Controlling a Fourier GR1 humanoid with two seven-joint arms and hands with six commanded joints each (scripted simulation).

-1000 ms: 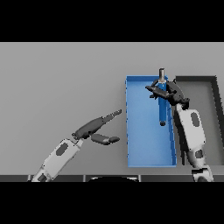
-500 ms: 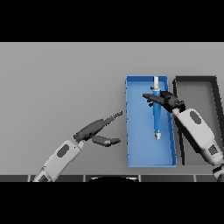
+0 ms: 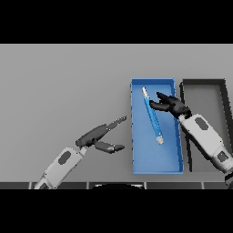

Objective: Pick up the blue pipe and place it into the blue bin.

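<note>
- Blue pipe (image 3: 152,115): a slim, straight blue rod with pale tips at both ends, lying flat on the floor of the shallow rectangular blue bin (image 3: 156,159). It runs from about 11 o'clock to 5 o'clock, in the bin's upper half, well inside the walls.
- Right hand (image 3: 169,104): dark, just beside the pipe at the pipe's 2 o'clock. Fingers spread and only loosely bent, holding nothing; a fingertip reaches close to the rod, contact uncertain.
- Left hand (image 3: 100,137): over bare grey table (image 3: 63,82) at the bin's 9 o'clock, apart from it. Fingers stretched toward the bin, thumb held apart below; empty and idle.
- Dark grey open tray (image 3: 202,98): at the bin's 3 o'clock, just beside it, partly covered by the right forearm; nothing seen in its visible part.
- Handling, as judgement: the pipe looks rigid and light. A smooth round shaft would likely roll or slip in a loose pinch. Best hold would be mid-shaft, across the axis, so neither end tips.
- Task status, as judgement: pipe rests in the bin with no hand on it, so placement looks complete.
- Count: one pipe, one blue bin, one dark tray, two hands.
</note>
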